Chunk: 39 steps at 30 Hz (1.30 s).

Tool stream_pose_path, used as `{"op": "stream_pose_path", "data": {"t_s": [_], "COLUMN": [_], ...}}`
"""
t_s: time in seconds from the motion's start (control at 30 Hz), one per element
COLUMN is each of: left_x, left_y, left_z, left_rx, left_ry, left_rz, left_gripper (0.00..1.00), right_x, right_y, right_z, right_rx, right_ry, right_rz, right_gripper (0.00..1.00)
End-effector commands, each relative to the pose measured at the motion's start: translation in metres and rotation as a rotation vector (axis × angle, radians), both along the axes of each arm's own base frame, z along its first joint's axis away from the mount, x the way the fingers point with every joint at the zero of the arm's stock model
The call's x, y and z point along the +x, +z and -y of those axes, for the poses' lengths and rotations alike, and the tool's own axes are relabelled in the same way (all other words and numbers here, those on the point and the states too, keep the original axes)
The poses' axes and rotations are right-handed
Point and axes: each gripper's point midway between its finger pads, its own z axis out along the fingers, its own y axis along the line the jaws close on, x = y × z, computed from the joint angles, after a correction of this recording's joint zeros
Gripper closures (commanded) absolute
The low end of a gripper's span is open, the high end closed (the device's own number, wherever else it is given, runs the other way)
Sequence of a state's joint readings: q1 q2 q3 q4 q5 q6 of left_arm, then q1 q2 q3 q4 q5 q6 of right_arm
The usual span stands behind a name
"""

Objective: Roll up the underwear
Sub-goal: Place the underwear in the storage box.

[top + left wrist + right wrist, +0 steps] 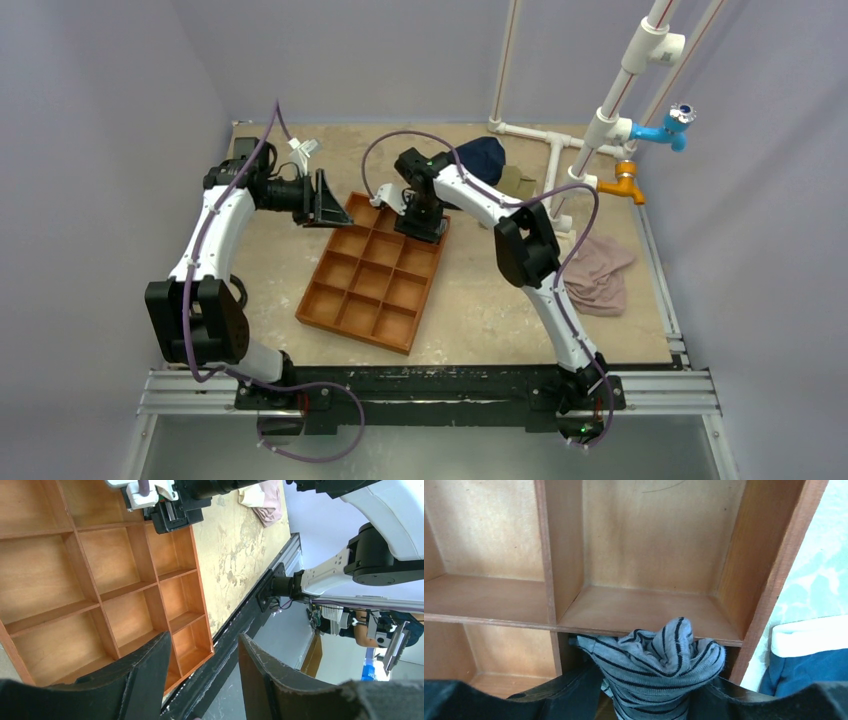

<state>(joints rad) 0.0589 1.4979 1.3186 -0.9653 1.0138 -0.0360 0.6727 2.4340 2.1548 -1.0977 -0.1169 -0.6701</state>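
Underwear (pixel 656 665), grey cloth with thin dark stripes, bunched into a rumpled roll, sitting in a compartment against the tray (pixel 774 575) outer wall

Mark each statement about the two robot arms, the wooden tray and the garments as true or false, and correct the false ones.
1. The grey-and-white striped cloth underwear lies spread out flat. False: it sits bunched in an edge compartment of the orange-brown wooden divided tray, between the fingers of the right gripper.
2. The left gripper has its jaws apart with nothing between them. True.
3. A plain navy cloth garment lies outside the tray, beside its wall. True.
4. The mauve-pink cloth lies inside the tray. False: it lies on the table, to the right of the right arm.
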Motion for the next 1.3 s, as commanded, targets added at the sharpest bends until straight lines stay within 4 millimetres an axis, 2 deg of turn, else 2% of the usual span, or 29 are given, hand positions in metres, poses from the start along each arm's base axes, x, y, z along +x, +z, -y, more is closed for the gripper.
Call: {"op": "stream_pose_path", "data": {"t_s": [0.0,0.5,0.7,1.07,1.27], "left_x": [0.006,0.009,0.009,0.010,0.012], "left_y": [0.014,0.010,0.010,0.007,0.006], "left_z": [-0.003,-0.006,-0.007,-0.009,-0.009], "left_rx": [-0.002,-0.001,-0.006,-0.009,-0.011], "left_ry": [-0.007,0.005,0.008,0.013,0.015], "left_rz": [0.071,0.057,0.057,0.049,0.042], "left_gripper": [0.50,0.50,0.50,0.50,0.50], "right_x": [-0.047,-0.004,0.006,0.012,0.017], "right_y": [-0.043,0.010,0.020,0.048,0.059], "right_z": [0.059,0.044,0.044,0.024,0.022], "right_rx": [-0.182,-0.012,-0.008,0.129,0.166], "right_ry": [-0.065,-0.143,-0.153,-0.141,-0.147], "right_rz": [-0.265,-0.114,-0.058,-0.013,0.023], "right_gripper": [0.38,0.34,0.34,0.31,0.32]}}
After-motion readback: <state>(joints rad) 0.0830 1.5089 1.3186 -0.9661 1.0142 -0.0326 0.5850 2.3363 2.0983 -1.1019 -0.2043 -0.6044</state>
